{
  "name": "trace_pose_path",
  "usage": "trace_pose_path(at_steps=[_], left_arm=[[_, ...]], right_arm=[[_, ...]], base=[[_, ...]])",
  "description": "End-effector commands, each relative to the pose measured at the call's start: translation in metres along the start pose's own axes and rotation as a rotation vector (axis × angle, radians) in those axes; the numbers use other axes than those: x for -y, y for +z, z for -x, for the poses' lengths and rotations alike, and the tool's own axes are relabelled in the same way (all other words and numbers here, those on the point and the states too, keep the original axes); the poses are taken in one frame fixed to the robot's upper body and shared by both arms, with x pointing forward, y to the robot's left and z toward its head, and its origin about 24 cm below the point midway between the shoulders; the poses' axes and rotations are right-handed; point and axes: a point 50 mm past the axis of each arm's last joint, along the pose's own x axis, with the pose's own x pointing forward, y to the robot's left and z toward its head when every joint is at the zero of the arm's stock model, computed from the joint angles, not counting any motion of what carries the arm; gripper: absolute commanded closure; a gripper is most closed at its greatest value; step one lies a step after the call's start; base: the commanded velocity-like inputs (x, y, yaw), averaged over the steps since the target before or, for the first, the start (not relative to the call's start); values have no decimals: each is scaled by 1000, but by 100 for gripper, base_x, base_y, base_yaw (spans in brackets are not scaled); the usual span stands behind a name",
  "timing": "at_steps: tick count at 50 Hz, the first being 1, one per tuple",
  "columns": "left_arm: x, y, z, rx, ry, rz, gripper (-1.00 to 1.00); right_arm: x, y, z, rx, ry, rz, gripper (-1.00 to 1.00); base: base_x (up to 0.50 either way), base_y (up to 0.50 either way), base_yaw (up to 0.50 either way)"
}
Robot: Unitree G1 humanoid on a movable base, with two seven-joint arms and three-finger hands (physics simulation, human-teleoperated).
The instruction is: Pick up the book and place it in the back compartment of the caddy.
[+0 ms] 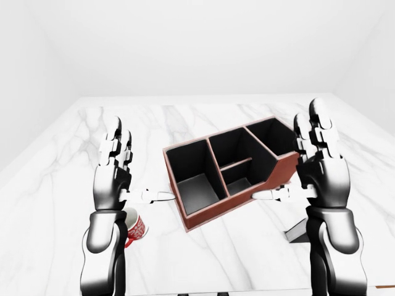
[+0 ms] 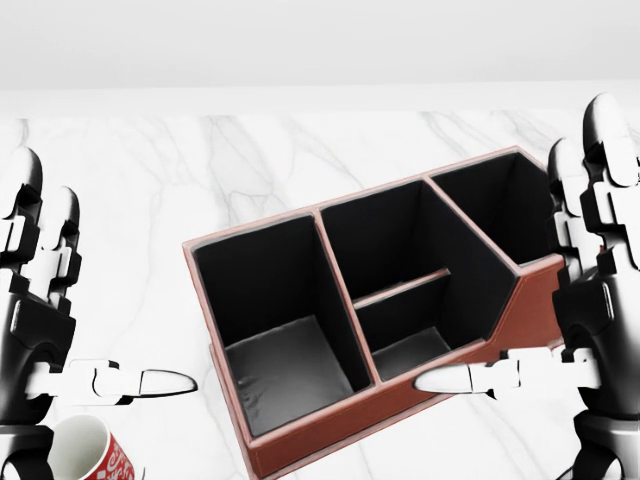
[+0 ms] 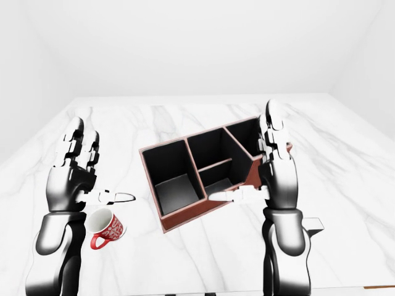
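A red-brown caddy [image 1: 234, 208] with black compartments stands askew in the middle of the white marble table [image 1: 185, 123]. It has a large compartment at the left, a divided middle one, and one at the upper right. My left hand [image 1: 126, 169] is open and upright to the left of the caddy, thumb pointing at it. My right hand [image 1: 305, 163] is open and upright at the caddy's right end, thumb near its low wall. A flat grey thing [image 3: 311, 224], perhaps the book, lies behind my right forearm, mostly hidden.
A red-and-white mug [image 3: 105, 227] stands upright on the table below my left hand. The table's near edge runs along the bottom of the eye views. A thin brown strip [image 1: 386, 287] shows at the bottom right corner.
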Motion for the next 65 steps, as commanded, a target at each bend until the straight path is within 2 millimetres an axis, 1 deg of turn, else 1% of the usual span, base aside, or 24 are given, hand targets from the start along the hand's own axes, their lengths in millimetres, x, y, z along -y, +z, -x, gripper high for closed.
trace_pose_path(at_steps=[1, 5, 9, 10, 14, 17, 18, 19, 27, 47, 54, 65], left_arm=[[0, 0, 0, 0, -1, 0, -100], [0, 0, 0, 1, 1, 0, -100], [-1, 1, 0, 7, 1, 0, -100], [0, 2, -1, 8, 1, 0, -100], [-1, 2, -1, 11, 2, 0, -100], [0, 1, -1, 4, 2, 0, -100], [1, 0, 0, -2, -3, 0, -100], [1, -1, 0, -3, -3, -1, -100], [0, 1, 0, 3, -2, -1, -100], [0, -4, -1, -16, -1, -1, -100], [1, -7, 0, -31, -4, 0, -100], [1, -6, -1, -24, -4, -2, -100]], right_arm=[[3, 19, -1, 75, 0, 93, -100], [4, 25, -2, 103, 0, 129, -100], [4, 25, -2, 93, 16, 198, -100], [8, 35, -3, 129, 29, 283, -100], [12, 40, -2, 128, 59, 394, -100], [15, 40, -2, 108, 71, 451, -100], [22, 35, -5, 62, 99, 573, -100], [23, 34, -5, 51, 102, 589, -100], [23, 33, -5, 25, 111, 624, -100], [28, 34, -3, -26, 150, 724, -100], [31, 30, -1, -68, 169, 758, -100], [35, 20, 2, -141, 182, 781, -100]], base=[[0, 0, 0], [0, 0, 0], [0, 0, 0], [0, 0, 0], [0, 0, 0], [0, 0, 0], [0, 0, 0], [0, 0, 0], [0, 0, 0], [0, 0, 0], [0, 0, 0], [0, 0, 0]])
